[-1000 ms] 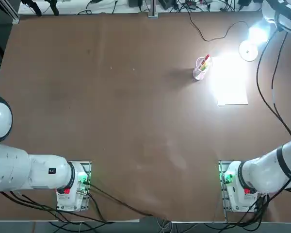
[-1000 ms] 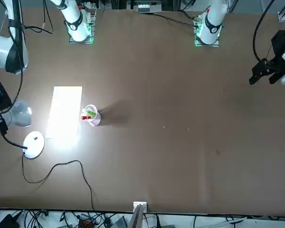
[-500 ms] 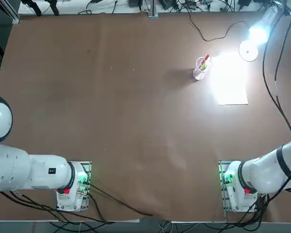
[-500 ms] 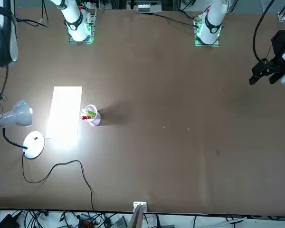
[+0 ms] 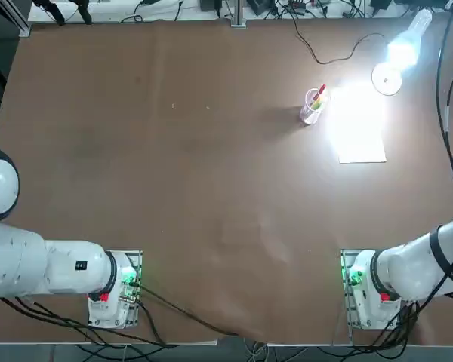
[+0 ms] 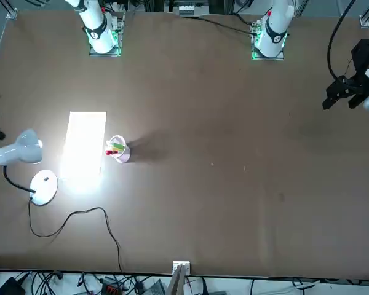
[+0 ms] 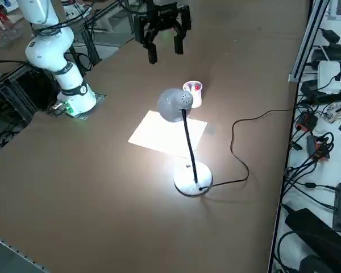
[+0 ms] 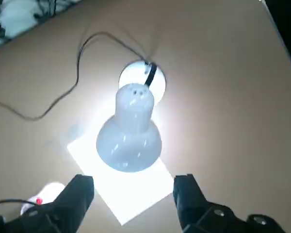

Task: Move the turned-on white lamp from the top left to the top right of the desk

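Right gripper (image 8: 133, 194) up in the air, fingers (image 8: 77, 194) spread wide apart, nothing between them. Pointing down at the lamp (image 8: 131, 131) from above, not touching it. Seen from the right side, the same gripper (image 7: 163, 52) hanging high over the desk (image 7: 102, 170), black, with its arm reaching out from the white base near the table edge.

Just below the fingers: the lamp's glowing round head. Past the head, the round white base flat on the brown top, slim black neck rising from it, thin black cord (image 8: 63, 92) curling away. From the top view, lamp (image 5: 392, 64) standing at the far right corner of the desk (image 5: 174, 188).

Under the lamp head: one white sheet of paper (image 7: 167, 133), bright in the light. Beside the paper, on the side away from the lamp's base: one clear cup of pens (image 7: 192, 92), standing up.

One lamp, one paper, one cup.
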`<move>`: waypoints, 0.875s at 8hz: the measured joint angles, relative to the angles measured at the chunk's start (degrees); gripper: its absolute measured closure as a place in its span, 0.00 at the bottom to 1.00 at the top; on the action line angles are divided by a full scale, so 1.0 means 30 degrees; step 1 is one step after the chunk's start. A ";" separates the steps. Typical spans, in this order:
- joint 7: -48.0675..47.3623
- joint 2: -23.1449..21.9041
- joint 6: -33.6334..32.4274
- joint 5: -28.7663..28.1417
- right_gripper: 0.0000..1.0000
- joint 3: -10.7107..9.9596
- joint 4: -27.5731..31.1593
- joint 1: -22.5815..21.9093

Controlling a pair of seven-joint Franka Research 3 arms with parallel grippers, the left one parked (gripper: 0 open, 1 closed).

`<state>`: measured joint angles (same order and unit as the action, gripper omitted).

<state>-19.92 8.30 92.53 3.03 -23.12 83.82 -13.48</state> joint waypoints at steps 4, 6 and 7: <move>0.6456 -0.0956 -0.3726 -0.1212 0.00 0.1153 -0.0609 0.0144; 0.8962 -0.1803 -0.3161 -0.1117 0.00 0.4359 0.0689 0.2305; 0.9297 -0.2899 -0.1959 -0.1092 0.00 0.5663 0.2396 0.3366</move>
<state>7.98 -0.39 86.65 -0.25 -6.13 91.01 -3.38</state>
